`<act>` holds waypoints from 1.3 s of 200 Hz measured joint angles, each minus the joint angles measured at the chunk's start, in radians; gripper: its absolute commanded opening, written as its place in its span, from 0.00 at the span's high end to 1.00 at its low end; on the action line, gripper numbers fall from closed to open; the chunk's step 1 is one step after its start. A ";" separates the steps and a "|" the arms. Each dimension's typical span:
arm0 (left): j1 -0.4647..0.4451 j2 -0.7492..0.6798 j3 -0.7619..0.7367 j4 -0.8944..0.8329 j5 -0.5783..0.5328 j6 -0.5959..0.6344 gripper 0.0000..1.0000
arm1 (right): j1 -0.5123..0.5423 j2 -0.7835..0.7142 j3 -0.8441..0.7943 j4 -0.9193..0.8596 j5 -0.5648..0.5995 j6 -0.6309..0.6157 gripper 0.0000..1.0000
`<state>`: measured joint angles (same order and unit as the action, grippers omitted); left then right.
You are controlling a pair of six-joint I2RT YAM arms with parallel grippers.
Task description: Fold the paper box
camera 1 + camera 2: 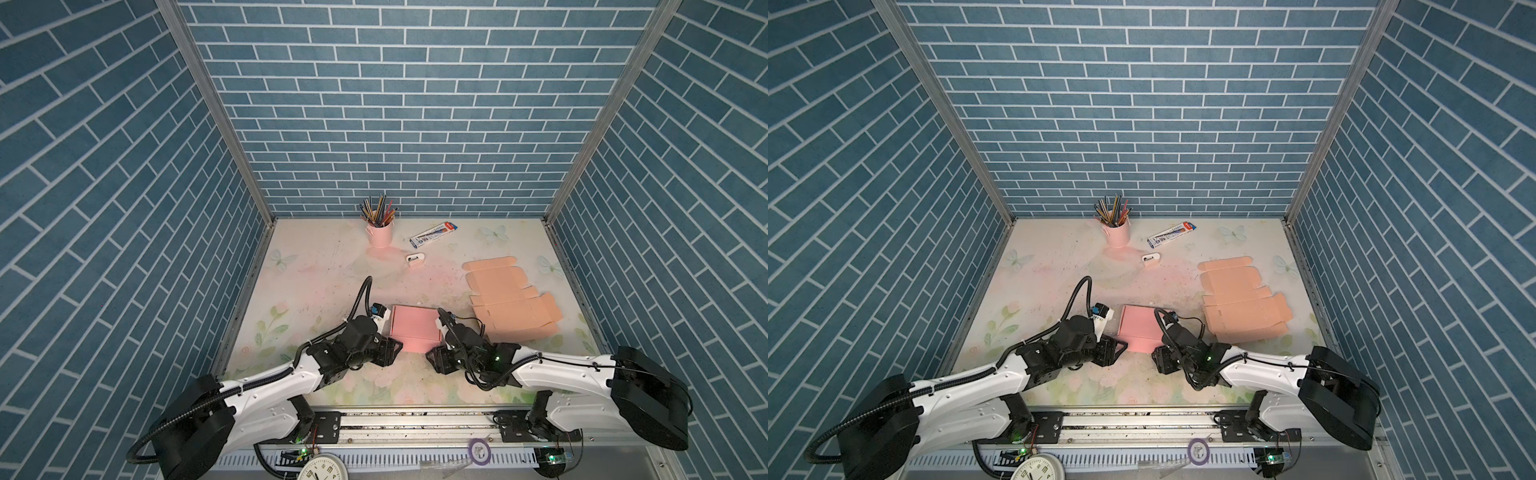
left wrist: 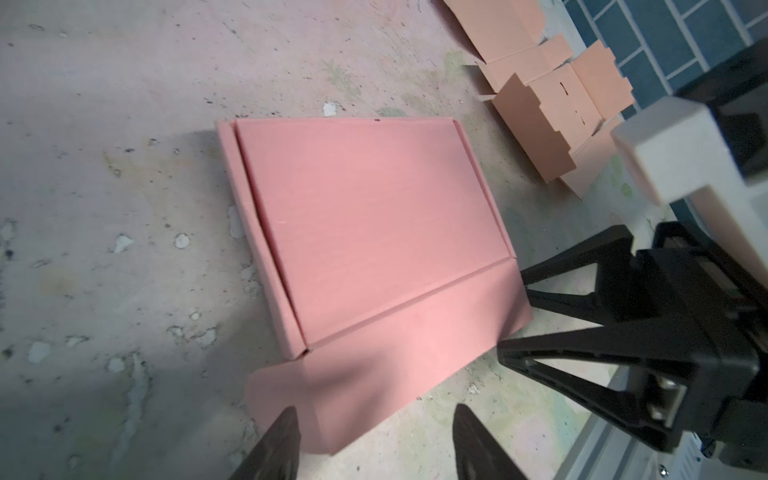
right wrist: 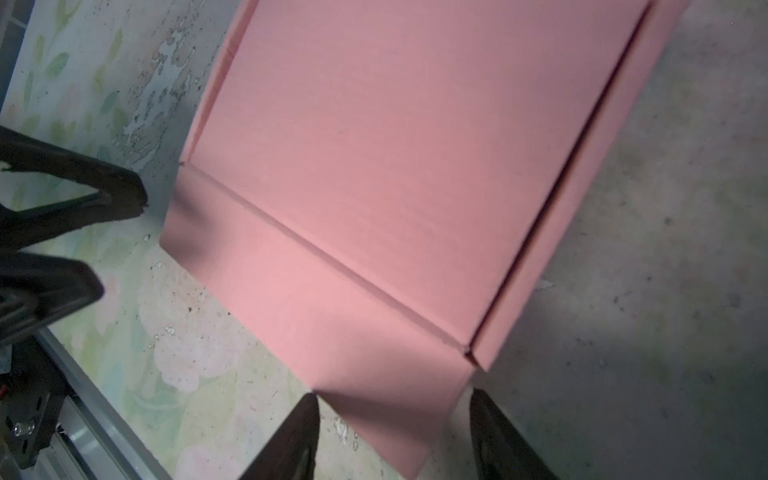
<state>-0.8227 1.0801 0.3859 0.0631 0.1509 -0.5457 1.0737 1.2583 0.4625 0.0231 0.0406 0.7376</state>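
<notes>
The pink paper box (image 1: 411, 326) (image 1: 1140, 326) lies flat on the table between my two arms, lid panel up. Its front flap (image 2: 374, 353) (image 3: 332, 316) sticks out toward the table's near edge. My left gripper (image 1: 395, 348) (image 1: 1120, 347) (image 2: 374, 415) is open at the flap's left corner, with one fingertip (image 2: 286, 419) over the flap's rounded tab. My right gripper (image 1: 432, 358) (image 1: 1156, 358) (image 3: 395, 399) is open too, and the flap's right corner lies between its fingers without being pinched. Each wrist view also shows the other arm's open fingers (image 2: 536, 274) (image 3: 124, 199) beside the box.
Flat peach cardboard blanks (image 1: 509, 299) (image 1: 1241, 303) (image 2: 540, 104) lie to the right of the box. At the back stand a pink cup of pencils (image 1: 380, 235), a pencil carton (image 1: 432, 233) and a small white sharpener (image 1: 415, 259). A metal rail (image 1: 415, 428) runs along the near edge.
</notes>
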 measured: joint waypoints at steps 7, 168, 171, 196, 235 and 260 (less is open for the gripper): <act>0.010 0.003 0.001 -0.002 0.000 0.006 0.39 | 0.000 0.000 0.000 0.000 0.001 0.000 0.41; 0.035 0.080 0.024 0.030 0.084 0.037 0.39 | 0.000 0.058 0.068 -0.016 0.016 -0.001 0.43; 0.035 0.077 0.024 0.030 0.084 0.037 0.39 | 0.000 0.058 0.068 -0.016 0.016 -0.001 0.43; 0.024 0.060 0.024 0.033 0.090 0.031 0.39 | 0.001 0.056 0.068 -0.016 0.016 -0.001 0.42; 0.017 0.040 0.024 0.012 0.068 0.026 0.39 | 0.002 0.053 0.068 -0.016 0.016 -0.001 0.41; 0.072 0.003 0.025 -0.006 0.052 0.043 0.35 | 0.002 0.053 0.068 -0.016 0.016 -0.001 0.40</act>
<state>-0.7509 1.0836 0.4107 0.0566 0.2031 -0.5030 1.0756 1.3113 0.5304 0.0071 0.0566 0.7368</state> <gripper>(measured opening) 0.635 0.596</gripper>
